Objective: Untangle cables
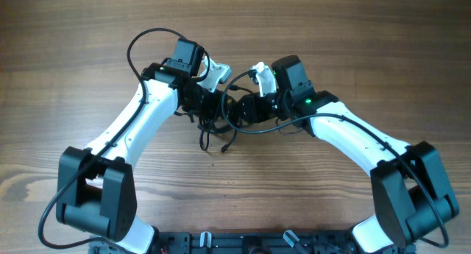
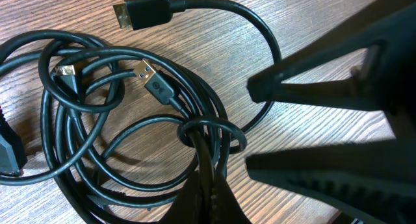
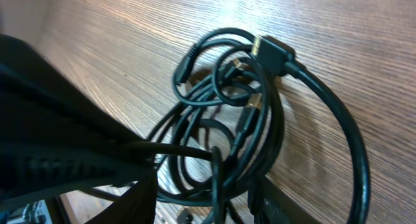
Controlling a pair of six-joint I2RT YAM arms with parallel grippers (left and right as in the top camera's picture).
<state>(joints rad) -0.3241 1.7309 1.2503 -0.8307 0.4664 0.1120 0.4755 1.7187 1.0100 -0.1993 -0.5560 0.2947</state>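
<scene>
So the cables (image 1: 215, 120) are one black tangle about mid-table, a touch left of centre, squeezed right between the two claws. Up close it's several thin cords looped over one another, held up off the wood by the left gripper, with a fat black plug (image 2: 146, 6) with a gold tip poking out at the edge of the pile and a slimmer USB plug (image 2: 153, 81) lying inside the loops. The left gripper (image 2: 208, 185) has its fingers pressed together on a couple of strands, right where a small loop wraps around them. The right gripper (image 2: 255, 125) comes in from the other side with its fingers apart, wood showing between them. Its own camera shows strands running between them, but I can't tell if it's touching any. A few loose ends trail off the near side of the tangle. The two wrists nearly meet over the pile, so it's tight in there. The table (image 1: 346, 33) has bare wood running off far, left and right to the frame edges. The near edge is crowded by the left arm's base (image 1: 96, 202) and the right arm's base (image 1: 412, 199).
</scene>
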